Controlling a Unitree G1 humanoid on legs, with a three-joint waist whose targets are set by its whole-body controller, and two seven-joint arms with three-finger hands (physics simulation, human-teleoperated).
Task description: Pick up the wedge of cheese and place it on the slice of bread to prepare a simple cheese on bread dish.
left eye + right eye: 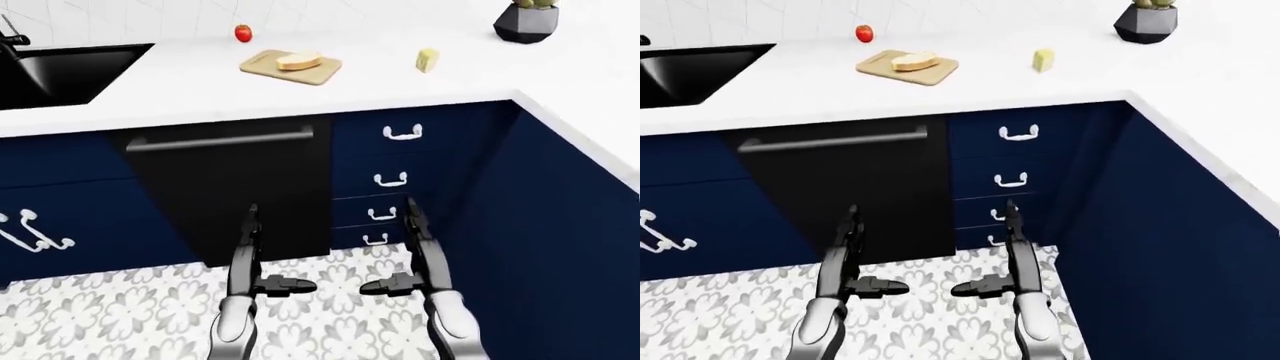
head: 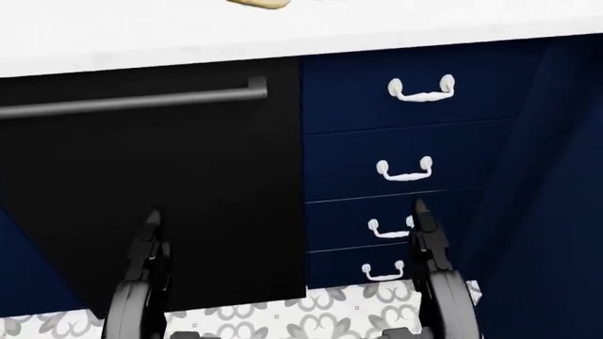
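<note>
Both hands, left hand (image 1: 262,247) and right hand (image 1: 408,244), are hanging open and empty below the tabletop (image 1: 400,86); cheese wedge (image 1: 427,60) is waiting right of the bread (image 1: 298,61), so approaching comes next.

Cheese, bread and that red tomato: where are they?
cheese (image 1: 427,60), left-eye view, middle of the wedge
bread (image 1: 298,61), left-eye view, top of the slice
tomato (image 1: 243,33), left-eye view, its red middle

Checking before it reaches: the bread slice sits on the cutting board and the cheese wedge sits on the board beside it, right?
Not quite. The bread slice is on the cutting board, but the cheese wedge sits on the bare counter, right of the board, as the left-eye view shows.
</note>
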